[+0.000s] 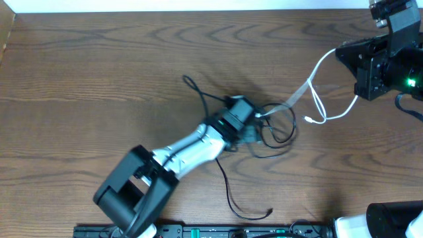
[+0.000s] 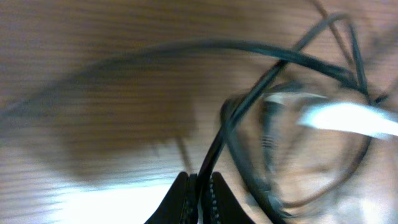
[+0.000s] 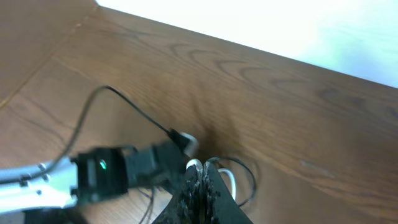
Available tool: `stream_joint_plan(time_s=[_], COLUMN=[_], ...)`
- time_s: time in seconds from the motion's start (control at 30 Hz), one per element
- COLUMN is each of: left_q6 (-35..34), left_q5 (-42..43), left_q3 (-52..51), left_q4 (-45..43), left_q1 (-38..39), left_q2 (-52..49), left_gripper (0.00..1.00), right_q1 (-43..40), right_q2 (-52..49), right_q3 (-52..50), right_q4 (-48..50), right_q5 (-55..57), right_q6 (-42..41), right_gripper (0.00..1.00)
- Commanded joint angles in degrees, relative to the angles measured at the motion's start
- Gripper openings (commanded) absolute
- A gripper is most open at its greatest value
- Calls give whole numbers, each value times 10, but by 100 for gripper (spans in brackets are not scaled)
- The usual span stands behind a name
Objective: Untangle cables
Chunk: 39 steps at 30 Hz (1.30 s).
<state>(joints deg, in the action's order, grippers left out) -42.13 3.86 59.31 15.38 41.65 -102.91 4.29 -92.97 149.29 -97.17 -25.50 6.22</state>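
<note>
Jaws of left gripper (image 2: 200,185) being held shut on black cable (image 2: 217,143); strand being gripped at fingertips and running up out of them. Directly ahead of it, tangle of black cables (image 1: 268,125) being spread in overlapping loops at centre of table (image 1: 99,66). From the tangle, white cable (image 1: 297,94) being drawn toward right gripper (image 3: 202,182), well apart at far right edge. Jaws of right gripper being held shut, white cable being pinched at tips. One black tail (image 1: 229,192) being trailed toward near edge.
</note>
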Motion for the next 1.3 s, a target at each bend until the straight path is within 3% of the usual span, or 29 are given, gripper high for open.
stream_joint_plan(time_s=[0.0, 0.17, 0.3, 0.57, 0.77, 1.0, 1.27], left_q6=[20, 91, 96, 108, 124, 169, 194], left_q5=[-20, 9, 33, 75, 110, 152, 192], left_q3=[-1, -1, -1, -1, -1, -1, -1], left_q4=[47, 87, 79, 77, 75, 48, 10], left_q1=[-68, -174, -216, -210, -198, -196, -193], left_q2=[-7, 11, 40, 67, 67, 70, 71], left_gripper=[7, 8, 8, 8, 8, 8, 11], right_q1=[-2, -2, -2, -2, -25, -101, -276], right_q2=[2, 2, 2, 0, -3, -29, -66], right_q3=[0, -8, -23, -85, -163, -184, -185], right_q4=[-1, -1, -1, 14, 64, 79, 62], right_q5=[61, 181, 198, 206, 283, 284, 379], right_q6=[-19, -71, -80, -79, -115, -176, -251], right_gripper=[1, 1, 1, 1, 1, 1, 1])
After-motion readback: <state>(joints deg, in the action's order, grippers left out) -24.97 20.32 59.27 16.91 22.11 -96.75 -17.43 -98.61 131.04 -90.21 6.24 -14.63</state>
